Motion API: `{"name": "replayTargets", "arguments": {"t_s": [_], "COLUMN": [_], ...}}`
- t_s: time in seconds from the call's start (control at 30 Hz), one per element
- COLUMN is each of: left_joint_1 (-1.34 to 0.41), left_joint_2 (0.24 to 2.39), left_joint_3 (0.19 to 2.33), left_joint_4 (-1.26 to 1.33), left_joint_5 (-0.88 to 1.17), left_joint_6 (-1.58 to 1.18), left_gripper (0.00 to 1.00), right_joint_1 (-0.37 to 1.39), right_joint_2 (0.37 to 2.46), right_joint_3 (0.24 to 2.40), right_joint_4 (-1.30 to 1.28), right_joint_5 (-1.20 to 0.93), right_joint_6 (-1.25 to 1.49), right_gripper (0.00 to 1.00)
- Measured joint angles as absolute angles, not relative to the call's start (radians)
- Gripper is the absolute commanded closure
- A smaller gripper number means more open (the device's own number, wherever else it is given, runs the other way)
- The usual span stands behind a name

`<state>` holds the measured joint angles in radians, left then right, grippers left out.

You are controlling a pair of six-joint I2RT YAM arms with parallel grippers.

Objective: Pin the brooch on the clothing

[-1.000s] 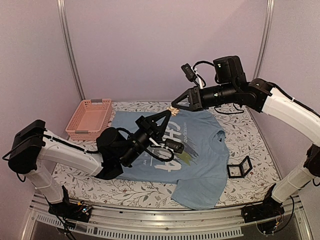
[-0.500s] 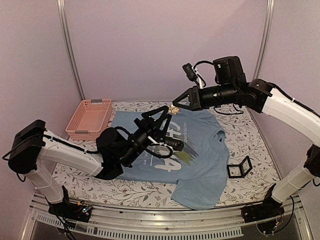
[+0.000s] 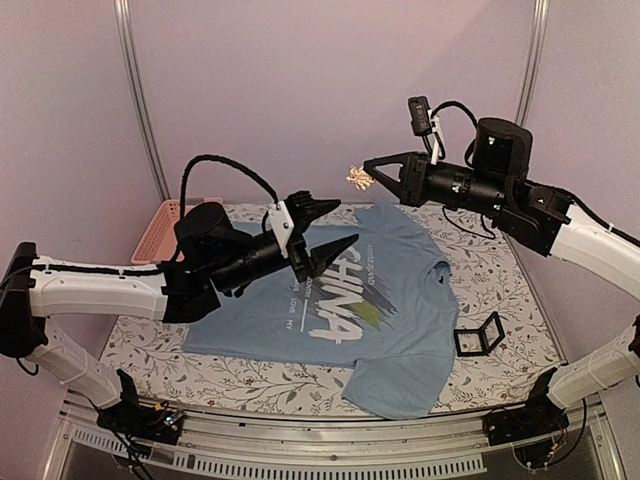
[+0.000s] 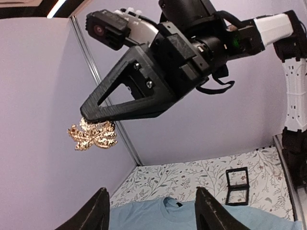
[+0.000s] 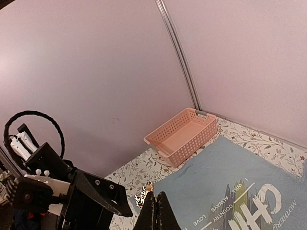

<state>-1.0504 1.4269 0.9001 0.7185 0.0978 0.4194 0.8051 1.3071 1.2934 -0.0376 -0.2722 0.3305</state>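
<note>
Right now my right jaws are pressed together on the brooch (image 3: 358,178), which dangles off their very tips, high above the T-shirt (image 3: 400,290). My left jaws stand spread, below and near it. I reckon any nudge from them could knock that thin pinch loose, dropping it.

The right gripper (image 5: 154,196) is seen with its fingers pressed together, the brooch (image 5: 143,197) glinting at their tips. Below, the clothing (image 5: 225,187) is spread on a floral table cover (image 5: 242,135), a pink basket (image 5: 184,136) is set near it, and the left gripper (image 5: 123,207) is seen at lower left.
</note>
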Motion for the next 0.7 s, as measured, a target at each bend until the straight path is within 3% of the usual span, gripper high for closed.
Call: {"name": "replayTargets", "arguments": {"t_s": [0.27,0.37,0.5,0.7], "left_joint_1": [-0.949,-0.946,-0.944,-0.936], "left_joint_2": [1.532,1.567,1.573,1.584], "left_joint_3": [0.933,0.978,1.018,1.025], "left_joint_4": [0.865,0.881,0.935,1.005], "left_joint_5": [0.264,0.300,0.324,0.355], "left_joint_6": [-0.126,-0.213,-0.299,-0.379], "left_gripper": [0.47,0.49,0.63,0.70], "right_joint_1": [0.805,0.805,0.805,0.805], "right_joint_2": [1.304,1.302,1.293,1.293], "right_joint_3": [1.245,1.231,1.208,1.196], "right_joint_4": [0.152,0.189,0.212,0.226], "right_joint_5": [-0.324,-0.329,-0.332,-0.334], "right_joint_6": [0.270,0.248,0.228,0.218], "right_gripper": [1.00,1.00,1.00,1.00]}}
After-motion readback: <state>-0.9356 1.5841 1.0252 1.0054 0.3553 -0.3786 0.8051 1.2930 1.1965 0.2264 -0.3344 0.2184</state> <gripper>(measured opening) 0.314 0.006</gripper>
